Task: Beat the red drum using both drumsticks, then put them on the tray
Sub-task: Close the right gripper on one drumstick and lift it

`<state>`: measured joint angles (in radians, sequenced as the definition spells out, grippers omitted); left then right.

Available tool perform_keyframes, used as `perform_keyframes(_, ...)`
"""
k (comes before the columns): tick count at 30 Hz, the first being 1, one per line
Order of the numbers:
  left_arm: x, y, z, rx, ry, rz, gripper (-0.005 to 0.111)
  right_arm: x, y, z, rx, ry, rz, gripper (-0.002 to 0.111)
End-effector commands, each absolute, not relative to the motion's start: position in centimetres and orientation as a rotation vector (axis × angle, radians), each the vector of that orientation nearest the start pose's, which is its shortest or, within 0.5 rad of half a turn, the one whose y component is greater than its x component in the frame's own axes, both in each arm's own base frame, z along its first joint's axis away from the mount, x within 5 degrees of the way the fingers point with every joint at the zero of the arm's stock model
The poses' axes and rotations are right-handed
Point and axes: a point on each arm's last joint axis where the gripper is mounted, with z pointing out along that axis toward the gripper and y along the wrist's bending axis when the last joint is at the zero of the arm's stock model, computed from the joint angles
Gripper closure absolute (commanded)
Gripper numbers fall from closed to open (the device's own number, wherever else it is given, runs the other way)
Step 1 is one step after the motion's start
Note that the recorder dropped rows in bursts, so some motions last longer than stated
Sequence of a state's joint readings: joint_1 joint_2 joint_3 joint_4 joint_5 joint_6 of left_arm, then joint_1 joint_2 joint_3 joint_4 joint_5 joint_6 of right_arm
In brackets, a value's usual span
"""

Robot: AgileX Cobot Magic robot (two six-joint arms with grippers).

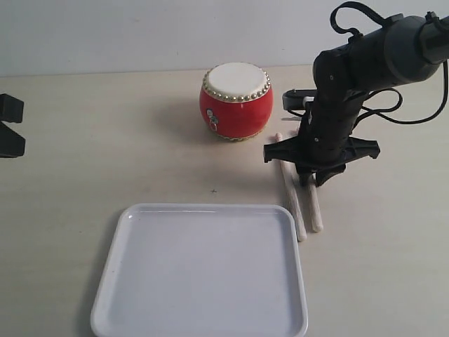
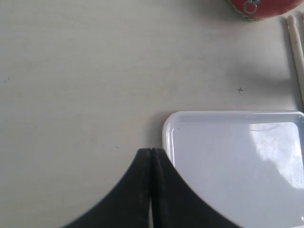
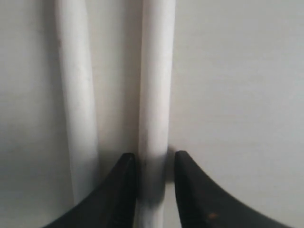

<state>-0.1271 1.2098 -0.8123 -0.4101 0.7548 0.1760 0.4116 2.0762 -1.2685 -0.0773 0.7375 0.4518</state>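
Nearest the camera, the tray (image 1: 203, 281) lies flat on the pale table (image 1: 105, 161), with nothing on it. Just beside its right rim lie the drumsticks (image 1: 297, 217), side by side and almost parallel. Whether the inner one touches the rim cannot be told. Their long axes run from near to far, leaning slightly left as they go back. The blunt ends are closest to the camera, by the tray's far right corner. The small rounded tips point away, toward the table just right of the drum.

About midway along the sticks, the right gripper (image 3: 154, 154) comes down from above. Its fingers are parted and straddle the outer stick (image 1: 315, 214), the one farther from the tray. One finger is at the wood and the other stands a sliver clear, so nothing is pinched, and both sticks rest on the table.

Farther back, the red drum (image 1: 236, 105) stands upright, its cream skin facing up. It is well apart from the tray and near the sticks' tips.

The left gripper (image 2: 151, 152) has its fingers pressed together and empty, held over bare table with the tray's corner just beyond them.
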Motion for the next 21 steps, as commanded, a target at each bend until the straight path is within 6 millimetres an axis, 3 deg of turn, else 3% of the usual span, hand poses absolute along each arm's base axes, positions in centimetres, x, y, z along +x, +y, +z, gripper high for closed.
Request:
perform_keyframes(1, 22.4, -5.6, 27.4, 0.095, 2.577, -0.469, 0.107, 35.2, 15.0, 11.4, 0.004, 3.042, 0.001, 0.079)
perform_keyframes(15, 22.4, -5.6, 27.4, 0.095, 2.575, -0.468, 0.107, 34.7, 15.5, 10.4, 0.029, 3.102, 0.043, 0.081)
perform_keyframes(21, 22.4, -5.6, 27.4, 0.098, 2.576, -0.468, 0.107, 34.8, 15.2, 10.4, -0.021, 3.094, -0.011, 0.095)
